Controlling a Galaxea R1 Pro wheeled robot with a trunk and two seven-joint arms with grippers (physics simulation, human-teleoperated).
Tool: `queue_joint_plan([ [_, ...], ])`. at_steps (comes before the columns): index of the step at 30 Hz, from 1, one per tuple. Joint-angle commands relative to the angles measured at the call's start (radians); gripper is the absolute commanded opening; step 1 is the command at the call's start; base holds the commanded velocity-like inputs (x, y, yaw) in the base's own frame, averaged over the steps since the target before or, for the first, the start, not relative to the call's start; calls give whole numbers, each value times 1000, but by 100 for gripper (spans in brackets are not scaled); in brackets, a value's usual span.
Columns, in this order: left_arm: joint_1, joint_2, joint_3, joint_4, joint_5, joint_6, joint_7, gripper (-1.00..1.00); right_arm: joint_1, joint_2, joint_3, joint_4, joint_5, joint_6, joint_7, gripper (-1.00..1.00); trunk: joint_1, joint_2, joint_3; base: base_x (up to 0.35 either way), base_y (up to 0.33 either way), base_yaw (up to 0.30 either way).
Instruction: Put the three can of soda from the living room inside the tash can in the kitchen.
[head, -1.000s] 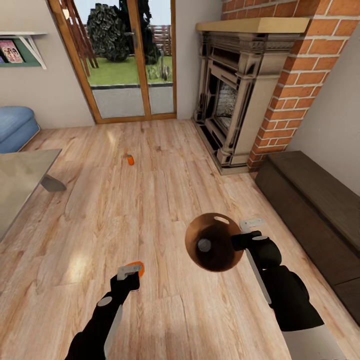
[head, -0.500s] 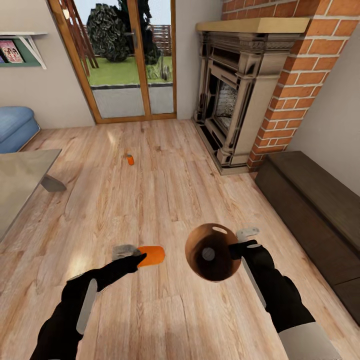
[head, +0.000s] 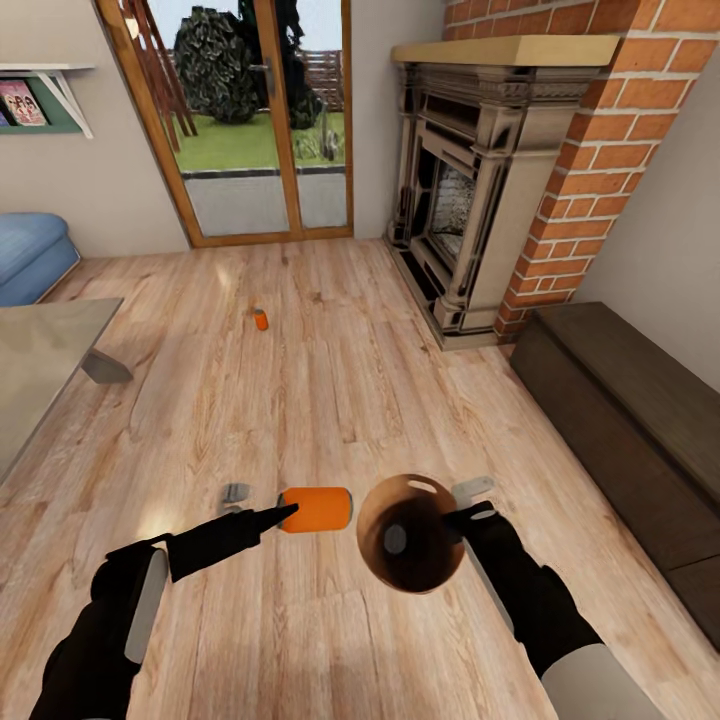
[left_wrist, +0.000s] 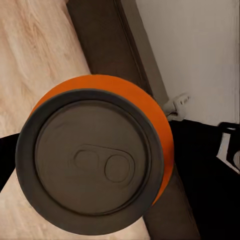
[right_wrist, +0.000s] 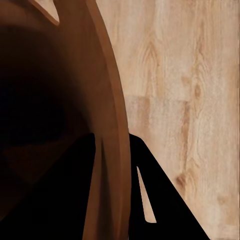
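Note:
In the head view my left gripper (head: 264, 503) is shut on an orange can of soda (head: 316, 509), held on its side just left of the tash can's rim. The left wrist view looks straight onto that can's grey top (left_wrist: 94, 156). My right gripper (head: 466, 503) is shut on the rim of the tash can (head: 432, 515), holding it above the floor with its coppery-brown inside facing up. A grey can top (head: 395, 540) shows at its bottom. The right wrist view shows its rim (right_wrist: 114, 120) between my fingers (right_wrist: 155, 200). Another can of soda (head: 261, 320) stands far off on the floor.
Light wood planks cover the living room floor. A brick fireplace (head: 470, 200) and a dark low bench (head: 640, 410) line the right side. The glass coffee table (head: 40, 370) and blue sofa (head: 30, 250) are at the left, with glass doors (head: 250, 120) ahead.
My left arm has swung the can rightward, turning it onto its side, up to the bin's rim. My right gripper has brought the bin slightly left and nearer.

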Motion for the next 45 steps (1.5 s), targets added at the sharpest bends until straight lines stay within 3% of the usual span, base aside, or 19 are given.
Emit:
queue_joint_plan([
  [1,0,0,1,0,-1,0,-6,-100,0,0,0,2,0,-1,3,-100,0,0,0,0,0,0],
  [13,0,1,4,-34,0,65,-67,-100,-2,8,0,23,1,-22,3,-100,0,0,0,0,0,0],
  [20,0,-1,2,-42,2,73,-121,-100,-2,16,0,27,2,-25,3,-100,0,0,0,0,0,0],
  [27,0,-1,-1,-42,5,74,-136,-100,-3,19,0,46,2,-26,2,-100,0,0,0,0,0,0],
  [33,0,-6,-5,-33,55,71,-134,-100,-3,37,0,52,3,-26,-1,-100,0,0,0,0,0,0],
  [36,0,-7,-5,-19,56,70,-133,-100,-3,39,0,52,3,-26,-1,-100,0,0,0,0,0,0],
  [40,0,-11,-9,87,56,63,-127,-100,-3,50,1,52,3,-25,-2,-100,0,0,0,0,0,0],
  [42,0,-16,-9,92,55,62,-123,-100,-3,51,1,52,3,-25,-2,-100,0,0,0,0,0,0],
  [45,0,-46,-13,99,55,57,-24,-100,-3,54,2,52,3,-25,-3,-100,0,0,0,0,0,0],
])
